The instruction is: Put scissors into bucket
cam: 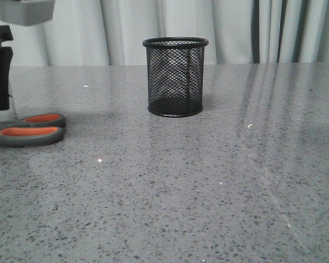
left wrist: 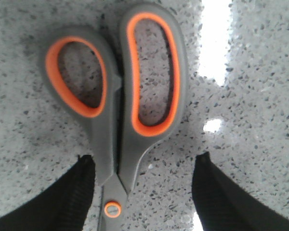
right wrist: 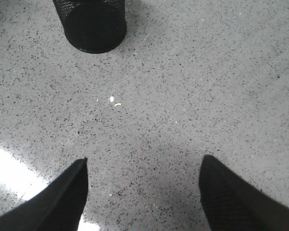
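- The scissors (cam: 32, 129) lay flat on the grey speckled table (cam: 170, 186), close to its left edge; only the two handle loops showed in the front view; the blades were cut off past that side of the picture.
- In the left wrist view the scissors (left wrist: 116, 103) had dark grey handles with orange inside the loops; a small orange ring sat at the pin where the two halves crossed.
- The left claw (left wrist: 144, 197) hung over the scissors with its jaws spread wide; one black finger (left wrist: 62, 202) was on one side of the handle stems and the other finger was on the other side; the near finger looked just beside the stem, but whether it touched could not be told.
- The bucket (cam: 175, 76) stood upright near the back edge of the table, about in the middle; it was well apart from the scissors; it was black wire mesh with a solid rim and base.
- The right claw (right wrist: 144, 192) was spread open too, and it held nothing; only bare table lay between its fingers; the bucket (right wrist: 92, 24) stood well apart from it.
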You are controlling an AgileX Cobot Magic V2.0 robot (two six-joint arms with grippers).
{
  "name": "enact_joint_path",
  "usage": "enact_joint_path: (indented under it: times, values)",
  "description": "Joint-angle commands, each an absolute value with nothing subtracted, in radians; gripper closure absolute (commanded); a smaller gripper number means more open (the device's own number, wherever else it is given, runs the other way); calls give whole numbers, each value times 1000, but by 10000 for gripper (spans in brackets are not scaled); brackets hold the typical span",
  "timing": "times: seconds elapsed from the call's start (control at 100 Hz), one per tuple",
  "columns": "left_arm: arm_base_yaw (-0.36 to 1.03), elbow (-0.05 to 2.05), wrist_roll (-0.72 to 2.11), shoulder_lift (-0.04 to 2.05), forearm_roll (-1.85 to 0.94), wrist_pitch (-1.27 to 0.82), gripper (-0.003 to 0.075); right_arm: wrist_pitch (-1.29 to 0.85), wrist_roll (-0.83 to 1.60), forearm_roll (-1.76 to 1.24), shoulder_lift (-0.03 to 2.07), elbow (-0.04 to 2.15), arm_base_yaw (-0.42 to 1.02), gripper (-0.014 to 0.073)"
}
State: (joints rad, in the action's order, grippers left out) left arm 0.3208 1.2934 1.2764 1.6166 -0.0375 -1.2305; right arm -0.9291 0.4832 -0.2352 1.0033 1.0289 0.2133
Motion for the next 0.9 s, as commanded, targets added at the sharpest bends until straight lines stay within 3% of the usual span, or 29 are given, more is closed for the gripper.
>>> enact_joint_path:
  times: [0.0, 0.89]
  values:
    - [319, 1314, 1277, 1595, -54, -1276, 307, -882, 490, -254, 994, 1063, 215, 148]
    - [272, 1316, 1305, 1657, -65, -1242, 313, -886, 490, -254, 994, 1063, 215, 148]
